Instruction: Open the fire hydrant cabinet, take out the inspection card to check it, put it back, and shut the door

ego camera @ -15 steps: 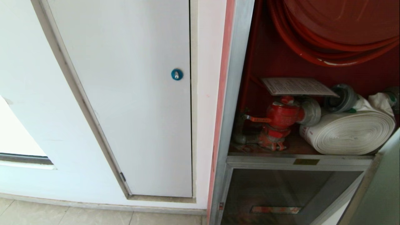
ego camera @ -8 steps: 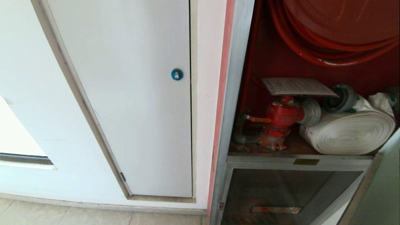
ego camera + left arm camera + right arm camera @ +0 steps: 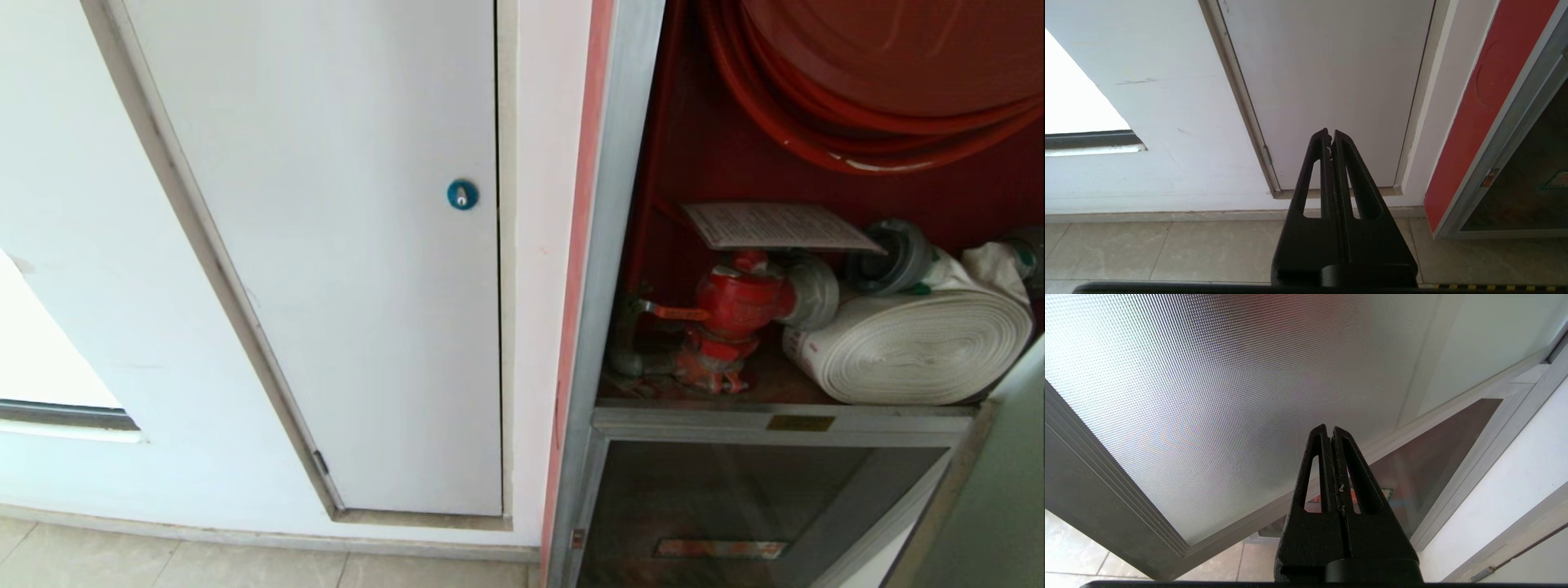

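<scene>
The fire hydrant cabinet (image 3: 608, 245) stands open at the right of the head view, red inside. The inspection card (image 3: 775, 226) lies flat on top of the red valve (image 3: 739, 306), beside the white rolled hose (image 3: 914, 347) and under the red hose reel (image 3: 882, 73). The door (image 3: 1000, 482) is swung out at the far right edge; its pale frosted inner face (image 3: 1229, 396) fills the right wrist view. My right gripper (image 3: 1330, 430) is shut and empty, low in front of that door. Shut and empty too, my left gripper (image 3: 1330, 134) hangs low before the white wall. Neither arm shows in the head view.
A plain white panel door with a round blue lock (image 3: 462, 194) is left of the cabinet. Below the open compartment sits a smaller dark glass panel with a red label strip (image 3: 718, 547). Beige floor tiles (image 3: 1167, 249) run along the wall's base.
</scene>
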{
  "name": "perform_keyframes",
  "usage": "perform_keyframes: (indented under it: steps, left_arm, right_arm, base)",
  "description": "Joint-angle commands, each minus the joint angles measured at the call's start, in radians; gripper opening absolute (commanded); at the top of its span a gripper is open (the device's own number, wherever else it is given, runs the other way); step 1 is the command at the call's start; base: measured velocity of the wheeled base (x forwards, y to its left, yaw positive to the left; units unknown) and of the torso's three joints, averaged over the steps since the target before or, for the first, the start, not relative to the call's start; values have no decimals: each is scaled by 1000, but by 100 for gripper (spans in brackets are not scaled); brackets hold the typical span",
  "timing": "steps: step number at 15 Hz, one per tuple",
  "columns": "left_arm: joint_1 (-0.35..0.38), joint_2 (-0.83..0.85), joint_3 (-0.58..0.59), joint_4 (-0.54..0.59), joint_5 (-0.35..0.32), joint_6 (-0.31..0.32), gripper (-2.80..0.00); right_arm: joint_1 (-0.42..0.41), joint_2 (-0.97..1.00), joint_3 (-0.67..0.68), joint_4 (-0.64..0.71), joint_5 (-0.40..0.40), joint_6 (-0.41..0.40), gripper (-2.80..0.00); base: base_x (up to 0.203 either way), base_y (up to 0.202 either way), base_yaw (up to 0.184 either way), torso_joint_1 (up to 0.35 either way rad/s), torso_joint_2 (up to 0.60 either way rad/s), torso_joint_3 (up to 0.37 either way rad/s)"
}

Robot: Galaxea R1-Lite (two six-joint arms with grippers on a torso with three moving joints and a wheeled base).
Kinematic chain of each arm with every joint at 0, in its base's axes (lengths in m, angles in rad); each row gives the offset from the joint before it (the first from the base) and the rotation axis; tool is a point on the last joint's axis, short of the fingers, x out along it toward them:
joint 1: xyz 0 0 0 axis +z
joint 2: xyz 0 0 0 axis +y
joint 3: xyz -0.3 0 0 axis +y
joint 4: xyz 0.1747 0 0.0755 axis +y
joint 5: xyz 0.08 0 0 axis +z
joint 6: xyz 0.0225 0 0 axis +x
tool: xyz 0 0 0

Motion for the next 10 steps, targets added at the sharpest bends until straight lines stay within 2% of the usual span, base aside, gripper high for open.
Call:
perform_keyframes:
  steps: [1,6,10]
  left_arm:
    - [0,1,2,0,0,0,-280]
    - [0,1,1,0,0,0,-280]
    - [0,1,2,0,0,0,-280]
  right_arm:
    - [0,-1,0,0,0,0,-280]
    - [0,-1,0,0,0,0,-280]
    - [0,-1,0,0,0,0,-280]
  base:
    - [0,0,0,0,0,0]
    - [-11,0,1,2,0,0]
    - [-184,0,2,2,3,2]
